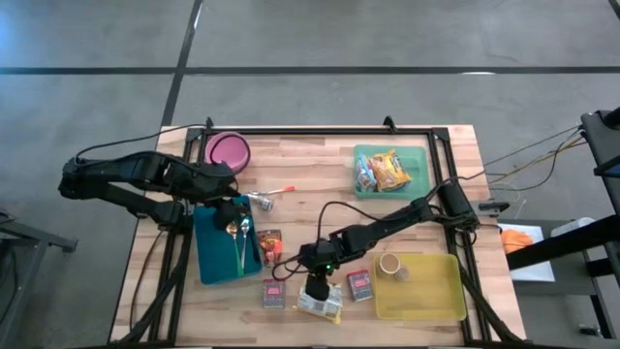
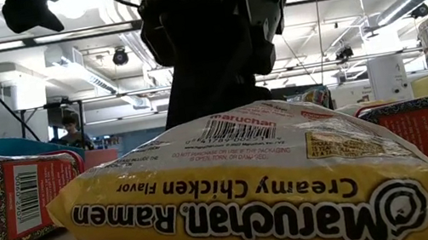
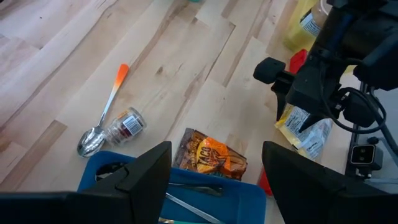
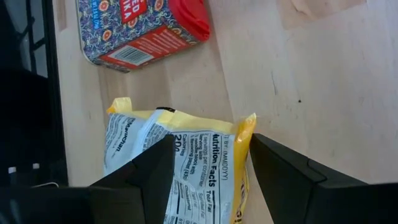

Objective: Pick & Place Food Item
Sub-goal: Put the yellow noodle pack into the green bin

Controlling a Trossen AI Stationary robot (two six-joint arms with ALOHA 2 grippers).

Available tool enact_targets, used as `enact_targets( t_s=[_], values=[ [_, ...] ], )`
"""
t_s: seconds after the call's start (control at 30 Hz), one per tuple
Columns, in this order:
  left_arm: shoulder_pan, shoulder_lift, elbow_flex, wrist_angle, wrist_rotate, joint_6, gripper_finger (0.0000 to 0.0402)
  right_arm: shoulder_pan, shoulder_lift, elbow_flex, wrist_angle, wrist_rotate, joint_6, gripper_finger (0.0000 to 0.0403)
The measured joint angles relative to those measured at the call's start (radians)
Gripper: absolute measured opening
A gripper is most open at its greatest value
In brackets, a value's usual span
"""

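Currently, the Maruchan creamy chicken ramen packet [image 1: 320, 304] is lying flat at the table's near edge, at six o'clock of the wooden table [image 1: 320, 170]. The right gripper [image 1: 317, 288] is hovering directly over it, fingers [image 4: 143, 180] spread apart on either side of the packet's end. Red spice tins [image 1: 359, 284] are flanking the packet at three and nine o'clock. Farther off, at nine o'clock, the left gripper [image 1: 230, 210] is waiting open above the blue tray [image 1: 215, 260].
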Motion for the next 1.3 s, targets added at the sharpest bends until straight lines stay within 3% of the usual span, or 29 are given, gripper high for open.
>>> enact_targets(
  t_s=[0.47,0.6,0.87,1.3],
  values=[
    [0.000,0.000,0.000,0.000,0.000,0.001,0.0258,0.001,0.000,-0.050,0.056,-0.001,0.028,0.0199],
    [0.000,0.000,0.000,-0.001,0.000,0.011,0.0258,0.001,0.000,-0.050,0.060,-0.001,0.027,0.0157],
    [0.000,0.000,0.000,-0.001,0.000,0.011,0.0258,0.001,0.000,-0.050,0.074,-0.002,0.008,0.0019],
    [0.000,0.000,0.000,-0.005,0.000,0.015,0.0258,0.001,-0.006,-0.042,0.075,-0.001,0.009,0.0008]
  ],
)
